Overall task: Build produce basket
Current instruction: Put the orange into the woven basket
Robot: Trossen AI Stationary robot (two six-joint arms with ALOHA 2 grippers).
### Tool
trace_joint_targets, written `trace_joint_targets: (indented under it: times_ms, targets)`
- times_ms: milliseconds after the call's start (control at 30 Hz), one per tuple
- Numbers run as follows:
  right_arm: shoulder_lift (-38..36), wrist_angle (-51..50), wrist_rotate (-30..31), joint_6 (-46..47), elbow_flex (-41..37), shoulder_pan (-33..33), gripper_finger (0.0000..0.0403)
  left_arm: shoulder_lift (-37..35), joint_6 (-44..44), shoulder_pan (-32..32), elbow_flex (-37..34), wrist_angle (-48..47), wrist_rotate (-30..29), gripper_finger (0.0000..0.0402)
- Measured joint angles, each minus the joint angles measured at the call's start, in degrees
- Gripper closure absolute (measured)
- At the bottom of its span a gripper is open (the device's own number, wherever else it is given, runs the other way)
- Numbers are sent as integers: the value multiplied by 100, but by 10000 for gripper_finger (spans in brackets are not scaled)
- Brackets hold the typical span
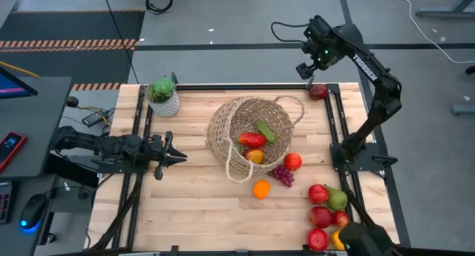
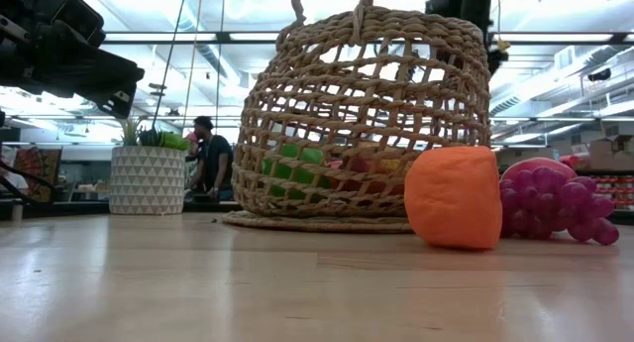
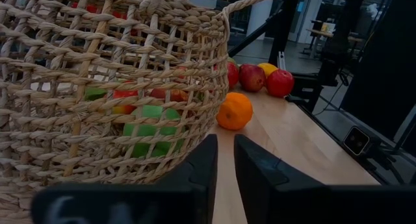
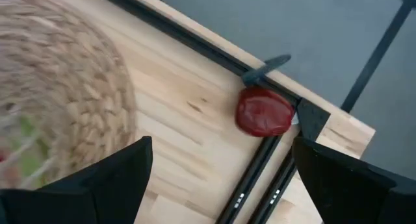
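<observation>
The woven basket (image 1: 249,133) stands on its base mid-table, with a red pepper (image 1: 252,139), a cucumber (image 1: 265,130) and other produce inside. An orange (image 1: 261,189), purple grapes (image 1: 283,175) and a red fruit (image 1: 292,161) lie on the table beside it. A red apple (image 4: 263,112) lies at the far right corner. My right gripper (image 1: 306,70) hangs open above that corner, pointing down, its fingers (image 4: 117,178) clear of the apple. My left gripper (image 1: 174,158) waits level at the table's left, slightly open, facing the basket (image 3: 110,87).
Several apples and a pear (image 1: 337,194) are bunched near the table's near right corner. A white pot with a green plant (image 1: 163,96) stands at the far left. Black frame rails (image 1: 341,115) run along the right edge. A person (image 2: 210,154) shows in the room behind.
</observation>
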Motion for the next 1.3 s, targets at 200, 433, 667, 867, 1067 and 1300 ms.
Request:
trace_joint_targets:
  times_ms: [200, 433, 667, 867, 1067, 1300]
  targets:
    - [0, 740, -149, -352, -1064, -233, 15, 1, 0, 1, 0, 0, 0, 343]
    - [0, 1373, -151, -342, -2036, -505, 6, 0, -1, 0, 0, -2, 0, 339]
    - [-4, 1869, -65, -378, -2533, -575, 4, 1, 0, 1, 0, 0, 0, 346]
    - [-4, 2334, 366, -509, -2762, -533, 4, -1, 0, 0, 0, -2, 0, 342]
    - [33, 2291, 460, -1059, -2762, -450, 10, -1, 0, -1, 0, -2, 0, 339]
    - [164, 1851, 358, -1169, -2717, -415, 23, 0, 0, 0, 0, 0, 0, 346]
